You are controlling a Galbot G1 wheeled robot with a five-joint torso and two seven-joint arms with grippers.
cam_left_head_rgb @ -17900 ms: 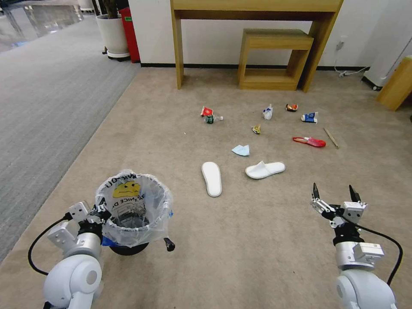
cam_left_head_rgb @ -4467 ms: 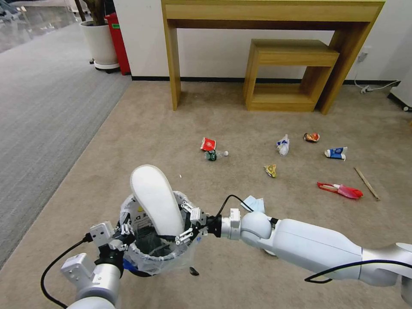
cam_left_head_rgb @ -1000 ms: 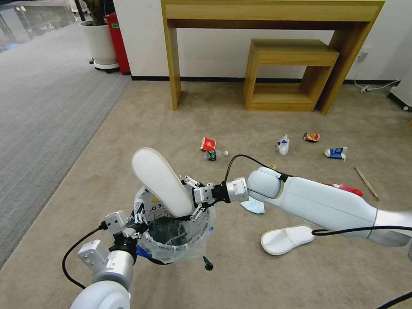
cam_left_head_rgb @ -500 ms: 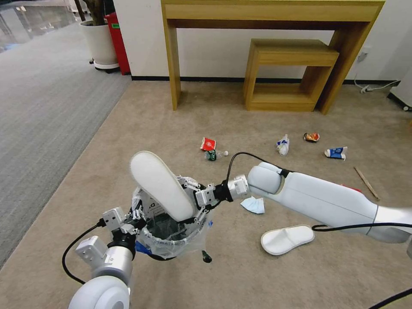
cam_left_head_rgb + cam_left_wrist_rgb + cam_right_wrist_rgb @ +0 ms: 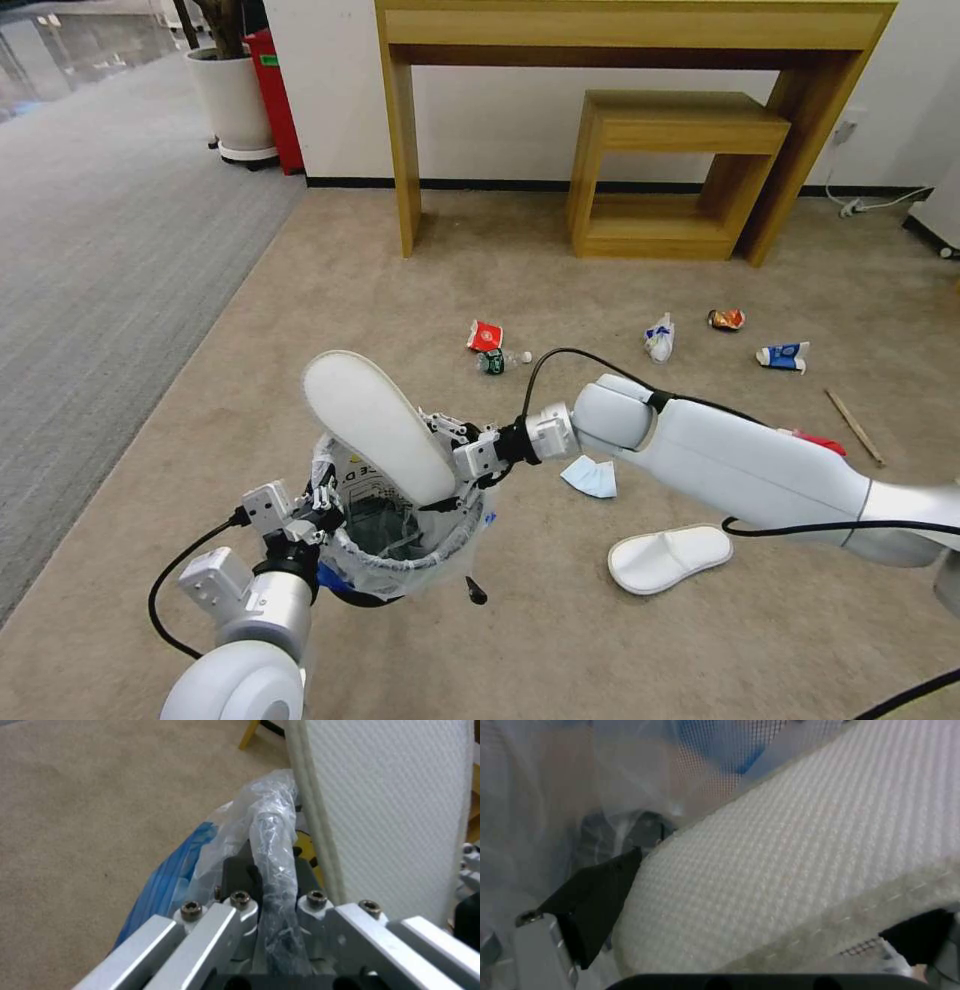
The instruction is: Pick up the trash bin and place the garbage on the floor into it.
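Observation:
The trash bin (image 5: 425, 568), dark blue with a clear printed bag, hangs just above the floor (image 5: 300, 330). My left gripper (image 5: 322, 497) is shut on its left rim (image 5: 272, 832). A white slipper (image 5: 375, 425) stands tilted in the bin, lower end inside and most of it sticking out. My right gripper (image 5: 455, 468) is open around that slipper (image 5: 805, 843) near the rim. The other garbage lies on the beige carpet: a second slipper (image 5: 670, 557), pale blue tissue (image 5: 590, 477), red cup (image 5: 485, 335), bottle (image 5: 500, 361), wrappers (image 5: 658, 338), carton (image 5: 782, 356), stick (image 5: 853, 427). My right arm partly hides the red packet (image 5: 818, 440).
A tall wooden table (image 5: 630, 30) and a low wooden stool (image 5: 680, 170) stand against the far wall. A white planter (image 5: 232, 95) and a red box sit at the back left. Grey striped carpet (image 5: 100, 250) runs along the left. Open beige carpet lies in front.
Long before, both slippers lay on the floor and my right gripper was open. Over the last second the bin and the slipper in it have hardly moved; both grippers are unchanged.

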